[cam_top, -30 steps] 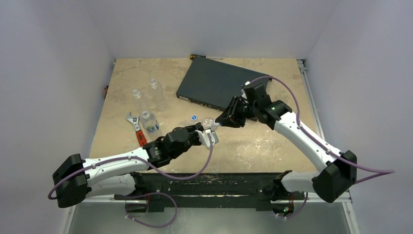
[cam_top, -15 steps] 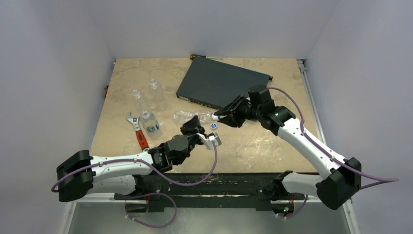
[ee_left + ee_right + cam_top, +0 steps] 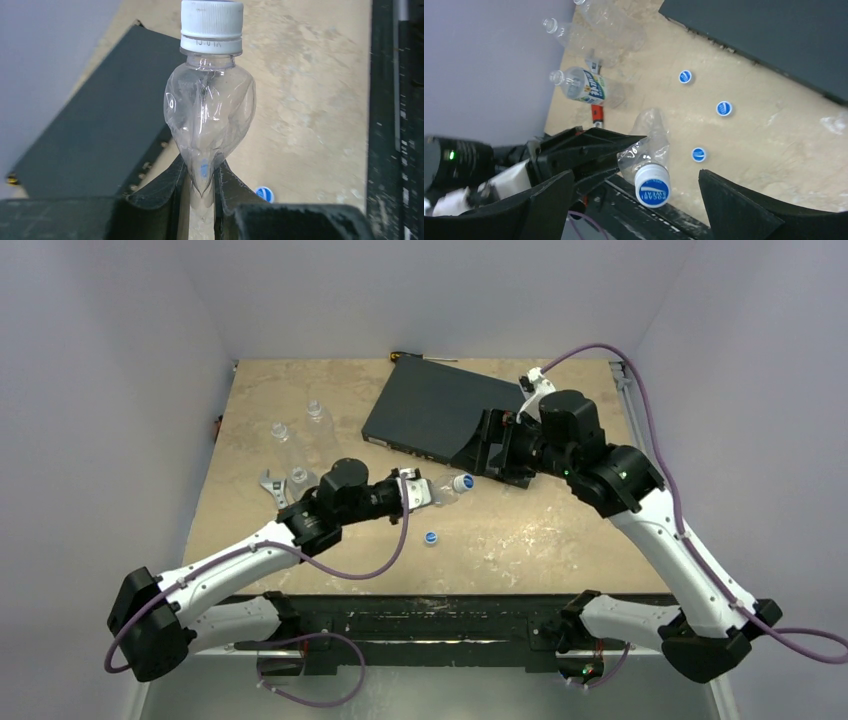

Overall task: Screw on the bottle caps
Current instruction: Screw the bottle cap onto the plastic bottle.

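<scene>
The black box (image 3: 430, 415) lies by the tabletop's (image 3: 560, 530) far edge, with the right gripper (image 3: 487, 448) over its near edge, jaws spread wide. Mid-tabletop, the left gripper (image 3: 202, 175) pinches a crumpled clear bottle (image 3: 210, 110) wearing its cap (image 3: 212, 22); loose caps (image 3: 724, 108) lie nearby

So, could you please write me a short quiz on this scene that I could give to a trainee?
1. True or false: the left claw is shut on a clear bottle that has a cap on its neck.
2. In the right wrist view, how many loose caps lie on the table? A) one B) three C) six
3. Fill in: the right claw is ___ and holds nothing.
Key: 1 true; 2 B; 3 open.
</scene>
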Available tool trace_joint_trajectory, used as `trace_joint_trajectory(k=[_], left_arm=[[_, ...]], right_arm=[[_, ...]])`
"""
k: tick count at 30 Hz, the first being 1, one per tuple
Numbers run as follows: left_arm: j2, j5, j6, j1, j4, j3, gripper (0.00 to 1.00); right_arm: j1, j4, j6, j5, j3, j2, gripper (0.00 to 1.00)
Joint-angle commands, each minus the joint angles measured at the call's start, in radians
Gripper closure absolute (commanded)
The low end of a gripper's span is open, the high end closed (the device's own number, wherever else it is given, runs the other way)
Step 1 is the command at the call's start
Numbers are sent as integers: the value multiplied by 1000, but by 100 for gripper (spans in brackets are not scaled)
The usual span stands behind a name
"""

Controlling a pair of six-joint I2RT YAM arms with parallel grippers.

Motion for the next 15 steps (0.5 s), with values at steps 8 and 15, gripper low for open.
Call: trace_joint_trajectory(k=[8,15], left_arm=[[73,717,-297,206,-119,52,100],[72,756,-335,220,-94,33,100]], right_arm=[[80,-92,-519,-85,-20,-54,26],[204,-104,-550,-13,-31,-18,31]])
